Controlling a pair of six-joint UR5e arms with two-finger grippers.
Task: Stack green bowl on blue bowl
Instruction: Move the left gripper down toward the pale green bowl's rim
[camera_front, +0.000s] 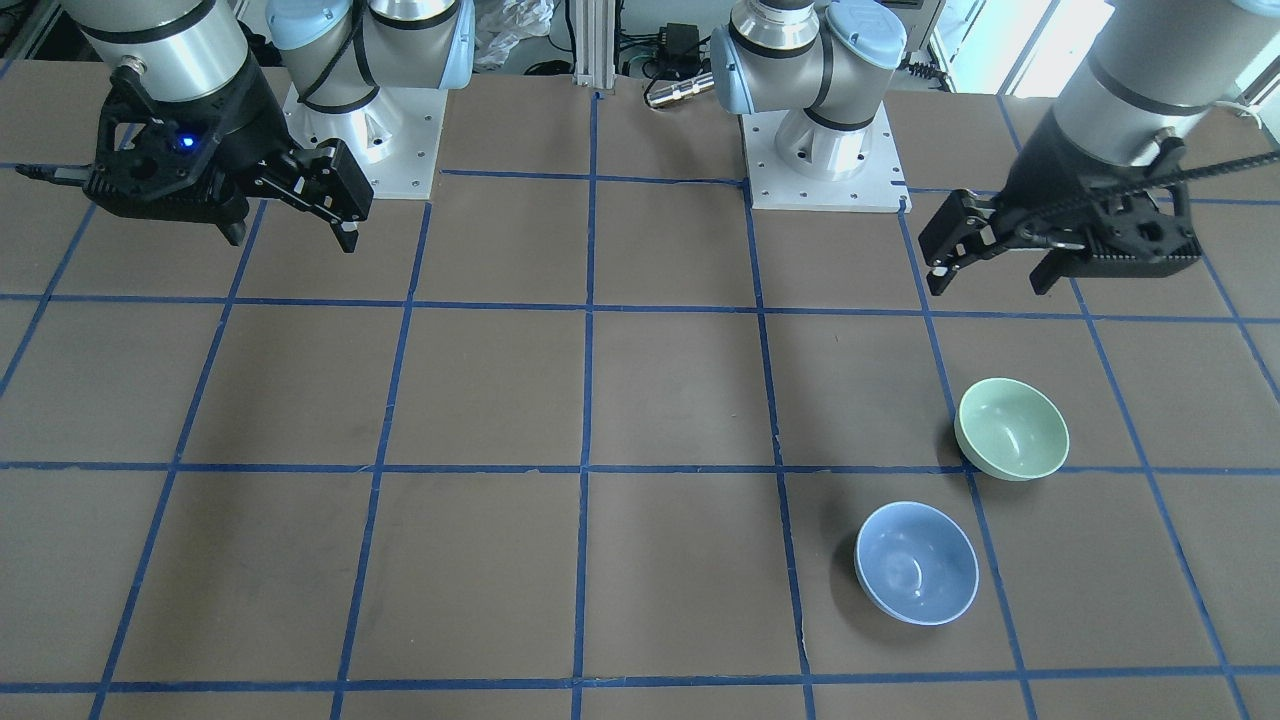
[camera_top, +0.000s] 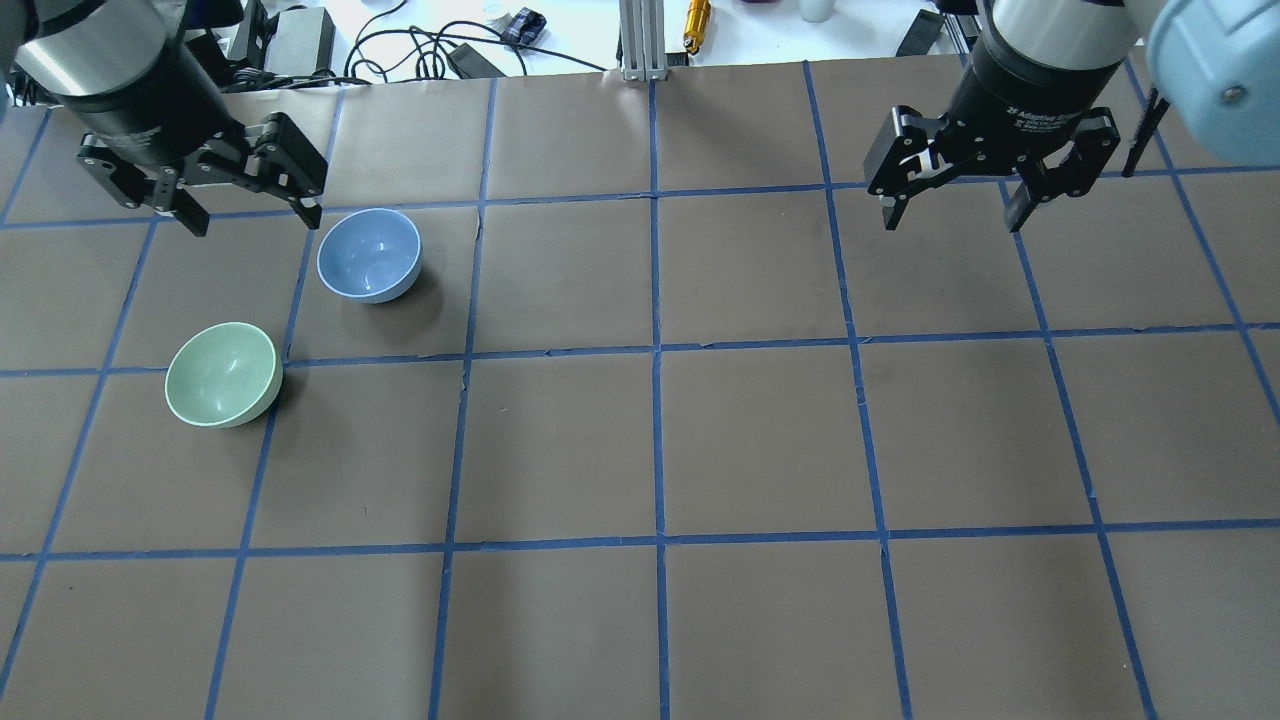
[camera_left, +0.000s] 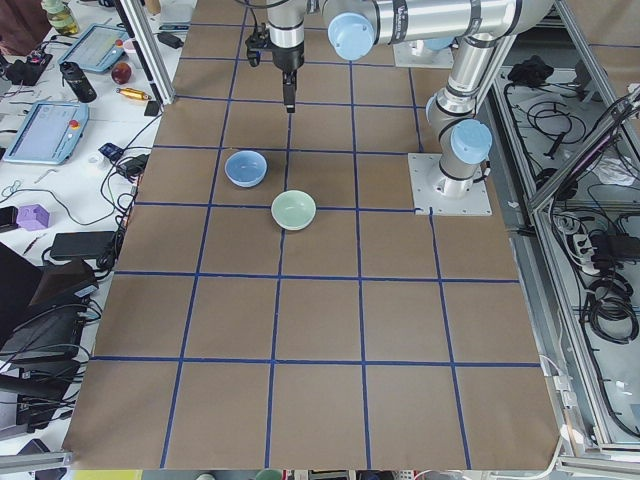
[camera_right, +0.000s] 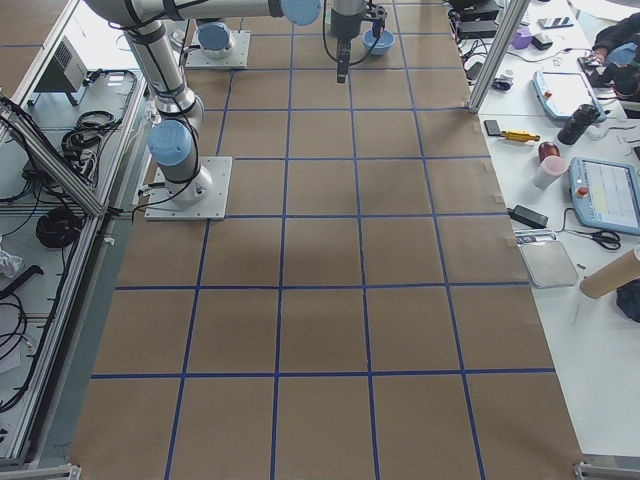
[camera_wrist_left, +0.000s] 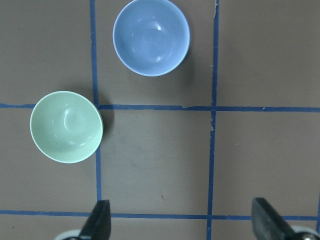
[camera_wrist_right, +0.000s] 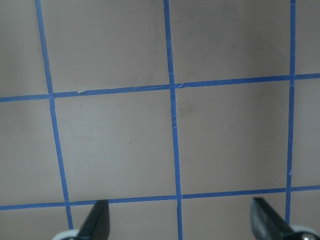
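The green bowl (camera_front: 1012, 428) (camera_top: 222, 373) (camera_wrist_left: 66, 126) stands upright and empty on the brown table. The blue bowl (camera_front: 917, 562) (camera_top: 369, 254) (camera_wrist_left: 151, 36) stands upright and empty about a bowl's width from it, farther from the robot; the two do not touch. My left gripper (camera_front: 990, 280) (camera_top: 255, 222) (camera_wrist_left: 182, 222) is open and empty, high above the table, with both bowls ahead of its fingers in the left wrist view. My right gripper (camera_front: 293, 240) (camera_top: 952, 222) (camera_wrist_right: 181, 222) is open and empty, high over the other half, with only bare table below it.
The table (camera_top: 760, 440) is brown paper with a blue tape grid. The two arm bases (camera_front: 365, 130) (camera_front: 825, 150) stand at the robot's edge. Cables and small devices (camera_top: 400, 40) and an aluminium post (camera_top: 645, 40) lie beyond the far edge.
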